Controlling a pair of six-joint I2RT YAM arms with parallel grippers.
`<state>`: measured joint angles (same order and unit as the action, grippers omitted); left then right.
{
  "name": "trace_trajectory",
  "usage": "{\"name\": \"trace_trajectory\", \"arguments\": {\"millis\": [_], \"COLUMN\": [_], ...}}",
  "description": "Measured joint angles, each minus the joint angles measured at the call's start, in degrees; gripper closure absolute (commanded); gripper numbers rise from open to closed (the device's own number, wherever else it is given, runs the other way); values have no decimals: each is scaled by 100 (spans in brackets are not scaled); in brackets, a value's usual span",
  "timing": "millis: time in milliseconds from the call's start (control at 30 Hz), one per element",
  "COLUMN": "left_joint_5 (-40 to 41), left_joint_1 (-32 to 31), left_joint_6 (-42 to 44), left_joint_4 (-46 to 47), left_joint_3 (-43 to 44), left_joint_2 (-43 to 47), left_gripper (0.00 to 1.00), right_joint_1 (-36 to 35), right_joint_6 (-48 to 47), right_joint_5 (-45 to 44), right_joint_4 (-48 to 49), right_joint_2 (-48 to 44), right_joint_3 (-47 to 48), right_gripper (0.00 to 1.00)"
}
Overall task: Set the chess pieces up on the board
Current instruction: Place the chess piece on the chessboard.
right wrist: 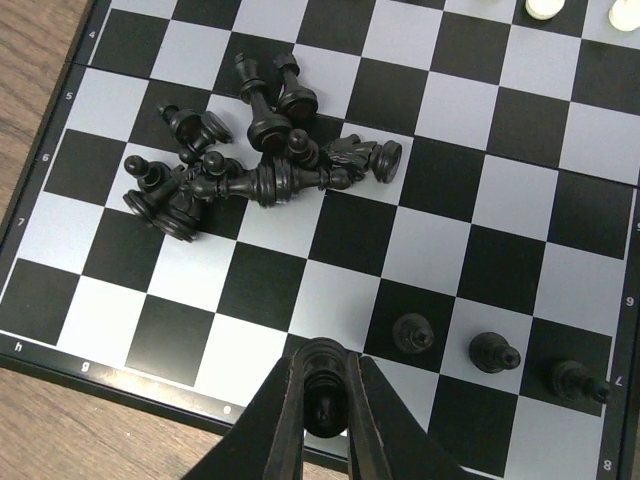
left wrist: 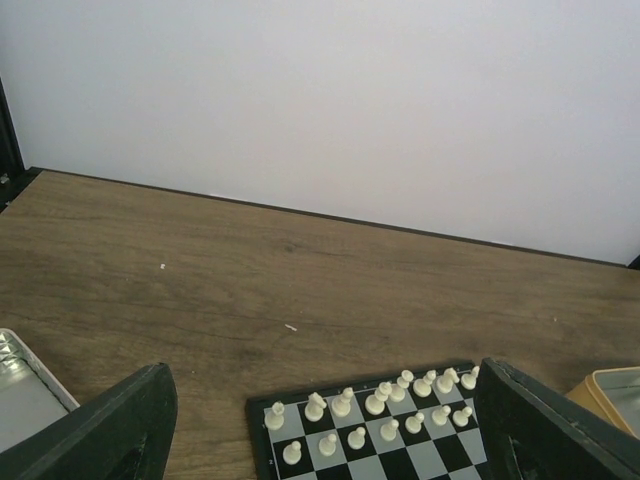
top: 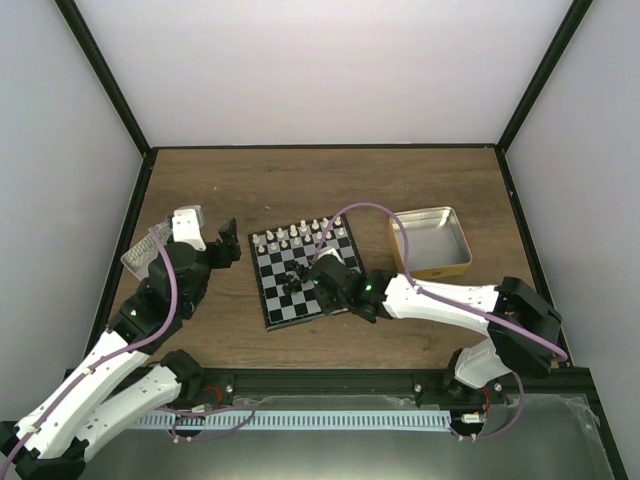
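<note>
Your right fingers [right wrist: 287,425] pinch a black pawn [right wrist: 323,395] over the board [right wrist: 470,270] edge. The left fingers [left wrist: 115,430] gape wide, empty. Other black pieces [right wrist: 255,170] lie heaped mid-board. They look light, slick and tippy, so grip their heads.

Left arm [top: 100,375] and right arm [top: 450,298]: white shell links, black joint housings. Purple cable [top: 360,208] runs along each arm. Small green light [top: 368,288] at the right wrist. Left pincer [top: 222,248]: matte black, broad wedge-shaped fingers. Right pincer [right wrist: 325,360]: black, slim tapered fingers.
</note>
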<state>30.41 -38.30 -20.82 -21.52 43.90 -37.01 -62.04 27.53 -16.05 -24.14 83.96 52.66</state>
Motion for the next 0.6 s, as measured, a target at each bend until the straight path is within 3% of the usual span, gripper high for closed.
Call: {"name": "trace_trajectory", "arguments": {"millis": [600], "left_joint_5": [-2], "left_joint_1": [0], "left_joint_6": [2], "left_joint_4": [4], "left_joint_3": [-2], "left_joint_2": [-59], "left_gripper": [16], "right_joint_1": [-136], "right_joint_6": [-4], "right_joint_5": [-26], "right_joint_4": [278], "right_joint_2": [413], "right_joint_3": [-225], "right_gripper": [91]}}
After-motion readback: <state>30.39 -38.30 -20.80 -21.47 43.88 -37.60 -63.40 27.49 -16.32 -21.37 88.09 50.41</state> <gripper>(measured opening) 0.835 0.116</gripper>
